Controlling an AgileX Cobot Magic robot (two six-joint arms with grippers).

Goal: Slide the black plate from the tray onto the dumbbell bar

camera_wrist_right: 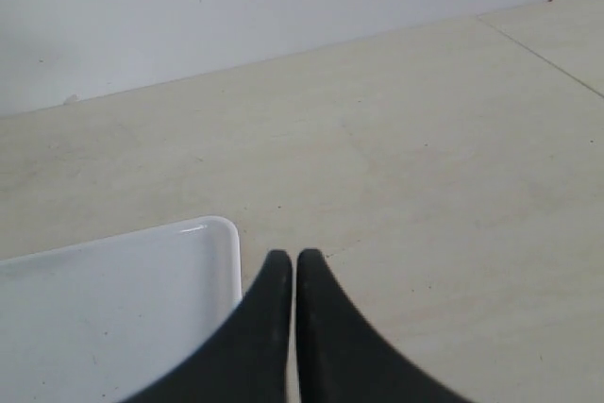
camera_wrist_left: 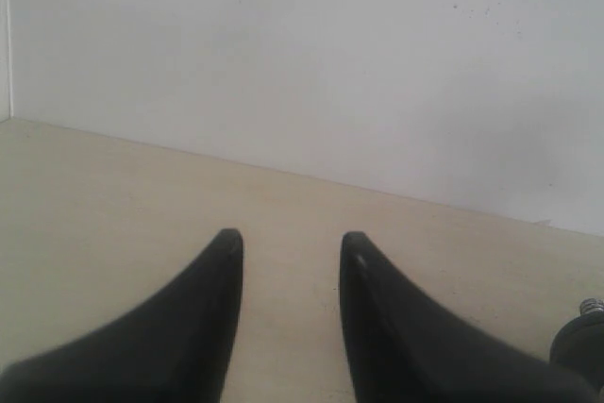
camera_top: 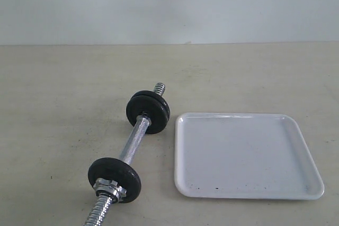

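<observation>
No locking nut is showing beyond the far discs, so a nudge from an arm, or the slim chrome dumbbell bar [camera_top: 133, 140] rolling, could be sending the small round black cast-iron plate [camera_top: 153, 107] back off the threaded end. The plate seems to be sitting there upright, matte, with a raised rim. Nothing is lying in the white glossy plastic tray [camera_top: 249, 152] just beside it. The left tool [camera_wrist_left: 290, 238] is hanging spread, holding nothing. The right tool [camera_wrist_right: 293, 257] is pressed together near the tray's corner, over the worktop [camera_top: 53, 104].
</observation>
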